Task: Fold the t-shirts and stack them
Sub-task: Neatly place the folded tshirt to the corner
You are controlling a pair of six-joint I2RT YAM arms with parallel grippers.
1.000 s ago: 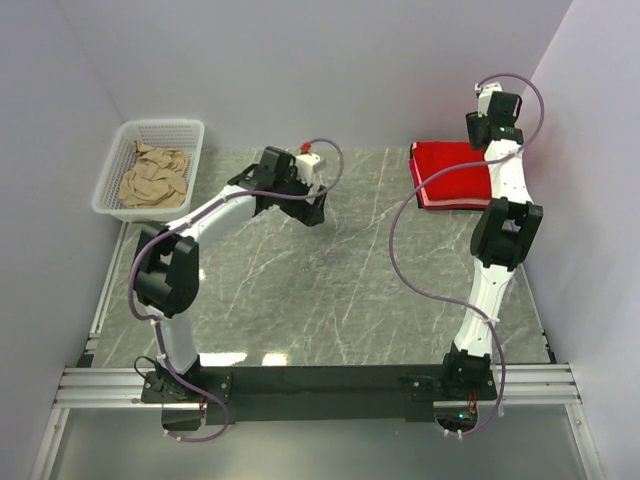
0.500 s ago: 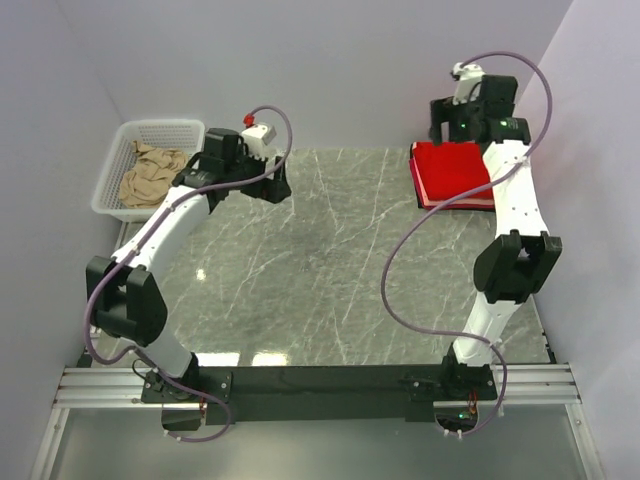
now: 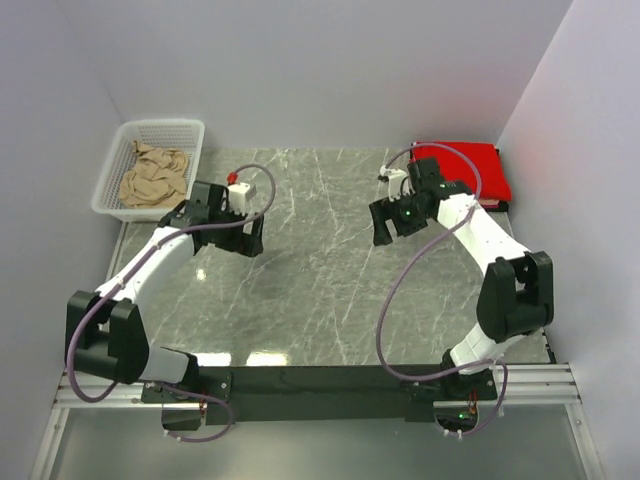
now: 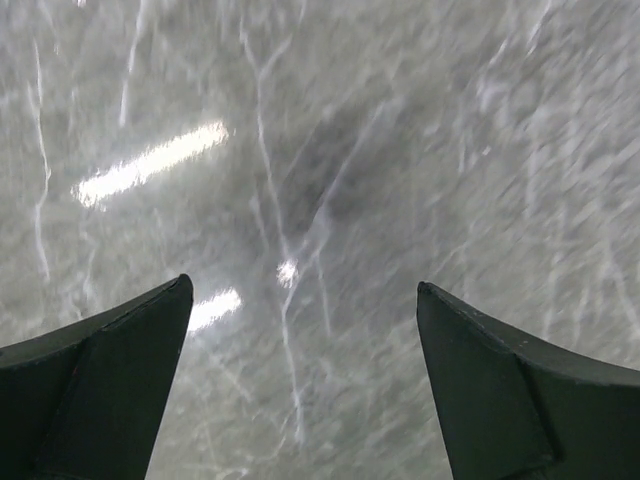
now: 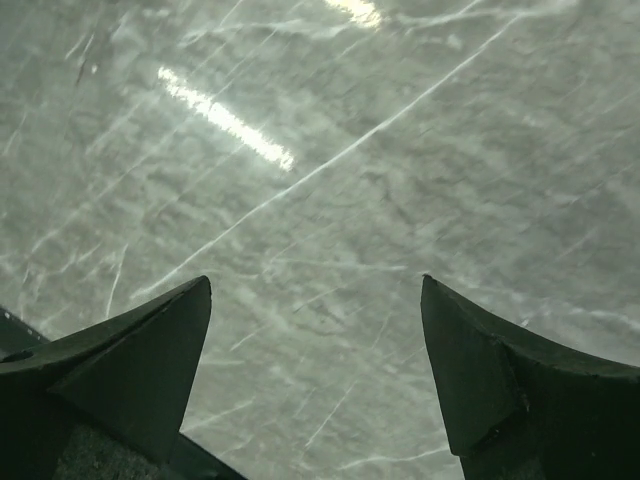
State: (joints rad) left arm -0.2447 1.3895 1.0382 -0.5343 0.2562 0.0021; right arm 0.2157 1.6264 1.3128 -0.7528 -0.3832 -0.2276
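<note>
A folded bright red t-shirt (image 3: 482, 170) lies at the table's far right corner, partly behind my right arm. A crumpled tan t-shirt (image 3: 152, 175) sits in the white mesh basket (image 3: 115, 170) at the far left. My left gripper (image 3: 250, 238) is open and empty above bare marble, right of the basket; its wrist view (image 4: 303, 295) holds only tabletop between its fingers. My right gripper (image 3: 384, 225) is open and empty over the marble, left of the red t-shirt; its wrist view (image 5: 315, 285) holds only tabletop too.
The grey marble table (image 3: 330, 290) is walled in by pale walls at the back and both sides. A black rail (image 3: 320, 380) with both arm bases runs along the near edge. Purple cables loop off both arms.
The right arm swung down and left from above the red t-shirt to the table's middle. The left gripper moved down and toward me, closer to the basket. Both stayed open and empty.
</note>
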